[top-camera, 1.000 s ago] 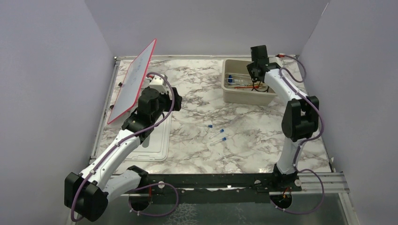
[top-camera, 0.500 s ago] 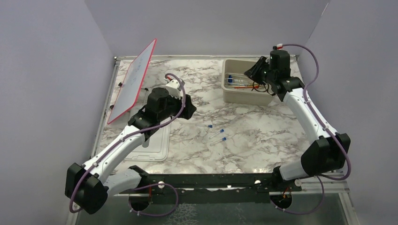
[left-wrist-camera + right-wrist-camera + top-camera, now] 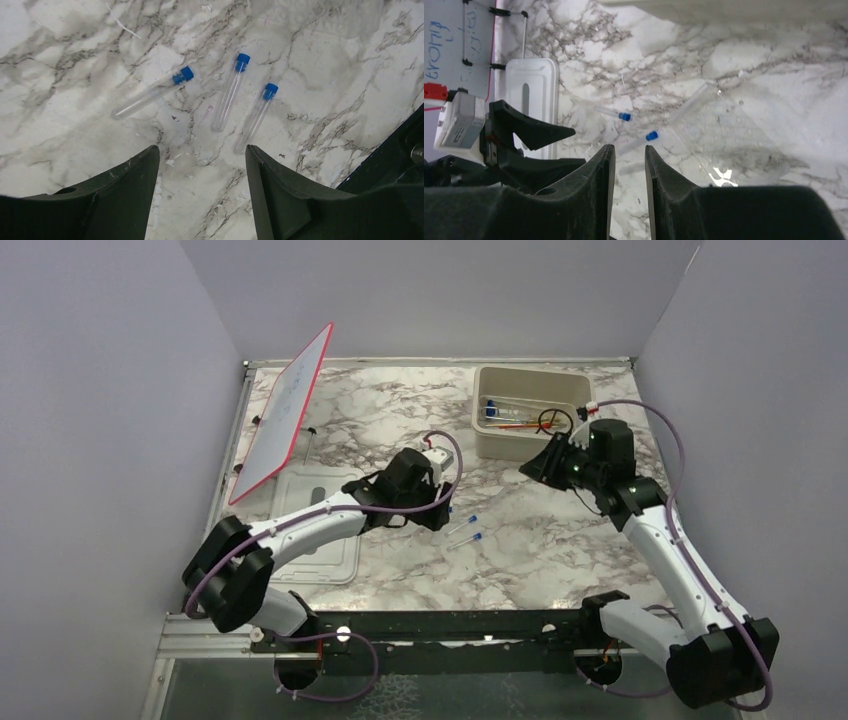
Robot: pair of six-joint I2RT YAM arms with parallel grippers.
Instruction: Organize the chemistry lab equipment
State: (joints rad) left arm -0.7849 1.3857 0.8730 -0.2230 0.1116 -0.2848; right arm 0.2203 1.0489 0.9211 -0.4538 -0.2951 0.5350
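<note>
From above, the left gripper [image 3: 438, 512] covers part of the three blue-capped tubes [image 3: 230, 92], which lie loose mid-way across the marble table [image 3: 400, 400], near one another but apart; its jaws stand wide and empty over them. The right gripper [image 3: 630, 150] hangs just near of the beige tub [image 3: 530, 372], its jaws a narrow gap with nothing between. Inside the tub an orange-red stick [image 3: 520, 425], a black wire ring [image 3: 549, 421] and other clear pieces are too small to sort out. Open marble surrounds the loose tubes, except for some clear pieces just right of them. The board [image 3: 285, 415] at far left carries blue handwriting, cut off and unreadable; the slotted lid [image 3: 320, 560] lies near of it
</note>
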